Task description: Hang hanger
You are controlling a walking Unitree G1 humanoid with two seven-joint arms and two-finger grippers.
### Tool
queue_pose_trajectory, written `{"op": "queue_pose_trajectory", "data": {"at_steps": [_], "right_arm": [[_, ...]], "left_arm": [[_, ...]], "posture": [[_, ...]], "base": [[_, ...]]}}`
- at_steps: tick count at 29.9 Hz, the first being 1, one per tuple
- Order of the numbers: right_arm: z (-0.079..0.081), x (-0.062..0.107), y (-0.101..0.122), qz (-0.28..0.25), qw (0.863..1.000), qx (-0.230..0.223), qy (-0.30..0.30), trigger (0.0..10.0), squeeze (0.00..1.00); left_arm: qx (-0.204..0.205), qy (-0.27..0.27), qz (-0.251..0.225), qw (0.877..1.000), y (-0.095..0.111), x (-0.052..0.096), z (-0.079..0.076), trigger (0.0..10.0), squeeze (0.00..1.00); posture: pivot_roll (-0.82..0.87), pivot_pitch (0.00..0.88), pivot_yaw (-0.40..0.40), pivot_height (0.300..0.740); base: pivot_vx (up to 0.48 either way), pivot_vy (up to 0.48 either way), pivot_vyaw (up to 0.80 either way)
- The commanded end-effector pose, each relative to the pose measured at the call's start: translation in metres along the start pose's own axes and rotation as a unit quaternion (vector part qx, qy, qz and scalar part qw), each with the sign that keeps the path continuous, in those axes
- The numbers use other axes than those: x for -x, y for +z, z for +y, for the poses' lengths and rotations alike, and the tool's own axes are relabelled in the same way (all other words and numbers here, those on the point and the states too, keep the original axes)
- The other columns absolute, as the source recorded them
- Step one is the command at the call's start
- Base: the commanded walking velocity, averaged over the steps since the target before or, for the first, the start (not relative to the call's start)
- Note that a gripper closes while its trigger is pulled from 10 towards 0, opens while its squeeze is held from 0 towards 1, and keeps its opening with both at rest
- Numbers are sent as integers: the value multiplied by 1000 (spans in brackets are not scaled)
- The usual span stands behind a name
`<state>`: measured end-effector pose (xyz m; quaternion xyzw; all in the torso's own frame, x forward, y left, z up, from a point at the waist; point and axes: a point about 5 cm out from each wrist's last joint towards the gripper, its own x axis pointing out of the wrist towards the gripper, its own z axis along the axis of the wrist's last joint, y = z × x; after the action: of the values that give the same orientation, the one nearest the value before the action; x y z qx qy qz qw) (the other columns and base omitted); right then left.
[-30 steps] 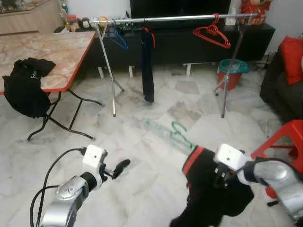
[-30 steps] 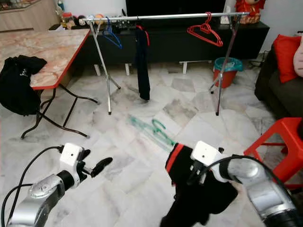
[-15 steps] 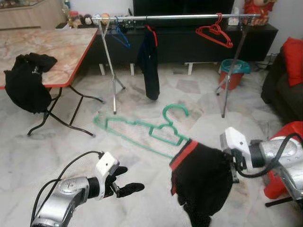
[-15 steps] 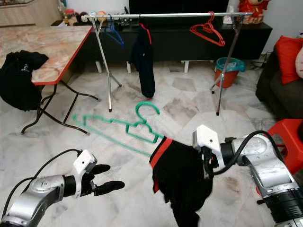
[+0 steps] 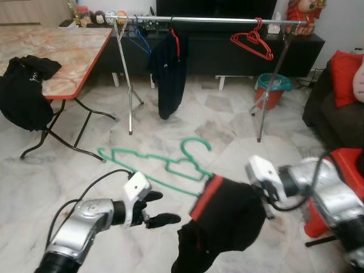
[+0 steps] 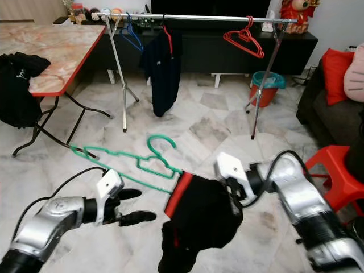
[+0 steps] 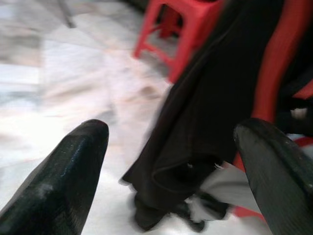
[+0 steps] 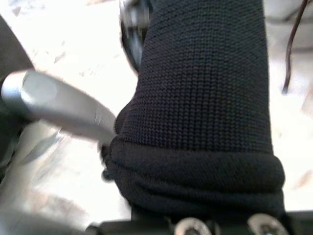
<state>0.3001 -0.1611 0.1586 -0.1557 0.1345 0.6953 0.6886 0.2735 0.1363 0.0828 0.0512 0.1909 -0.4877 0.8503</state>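
Left eye view: the right gripper (image 5: 259, 196) is clamped on a black garment with a red collar (image 5: 224, 219), which hangs on a green hanger (image 5: 165, 165) sticking out toward the robot's left above the marble floor (image 5: 68, 170). The left gripper (image 5: 162, 210) hovers beside the garment, fingers spread apart and holding nothing. Beyond stands a clothes rail (image 5: 205, 20) bearing a dark shirt (image 5: 168, 71) and a red hanger (image 5: 253, 42).

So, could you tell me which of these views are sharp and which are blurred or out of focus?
Left eye view: the grippers, garment and green hanger are blurred by motion. Right eye view: fairly sharp and evenly lit. Left wrist view: the black fingers and red stool are soft, the floor washed out. Right wrist view: the black garment's knit is sharp up close, while the silver arm behind is blurred.
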Motion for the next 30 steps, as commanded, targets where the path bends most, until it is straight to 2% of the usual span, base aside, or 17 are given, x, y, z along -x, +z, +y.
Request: {"op": "queue_pose_trajectory", "data": {"at_steps": [1, 4, 6, 11, 15, 18, 21, 23, 30], "right_arm": [[-3, 1, 9, -21, 1000, 6, -9, 10000, 0], [-2, -10, 15, -38, 999, 9, -1, 10000, 0], [-1, -13, 15, -40, 999, 11, 3, 10000, 0], [-3, -14, 10, -27, 1000, 8, -7, 10000, 0], [-4, -13, 4, -8, 1000, 6, -15, 10000, 0], [-6, -13, -4, 11, 1000, 5, -26, 10000, 0], [-7, -14, -3, 3, 1000, 1, -30, 10000, 0], [-15, -16, 3, -9, 998, 3, -58, 10000, 0], [-19, -22, 15, -40, 997, 1, -66, 10000, 0]], "left_arm": [[-9, 34, 12, 999, -3, 3, 8, 10000, 0], [2, 62, 5, 998, -4, 4, 13, 10000, 0], [7, 58, 1, 998, -5, 3, 12, 10000, 0], [8, 62, 3, 998, -7, 4, 11, 10000, 0], [0, 77, 22, 997, -14, 11, 14, 10000, 0], [-2, 60, 46, 997, -23, 16, 10, 10000, 0], [3, 44, 56, 997, -28, 20, 6, 10000, 0], [5, 22, 60, 998, -29, 20, 1, 10000, 0], [6, 34, 44, 998, -23, 12, 4, 10000, 0]], "posture": [[2, 0, -44, 740], [4, 0, -44, 740], [4, 0, -44, 740], [2, 0, -44, 740], [2, 0, -44, 740], [4, 0, -46, 740], [7, 0, -47, 740], [8, 0, -47, 740], [7, 0, -47, 740]], "base": [[0, 0, 0], [0, 0, 0], [0, 0, 0], [0, 0, 0], [0, 0, 0], [0, 0, 0], [0, 0, 0], [0, 0, 0], [0, 0, 0]]}}
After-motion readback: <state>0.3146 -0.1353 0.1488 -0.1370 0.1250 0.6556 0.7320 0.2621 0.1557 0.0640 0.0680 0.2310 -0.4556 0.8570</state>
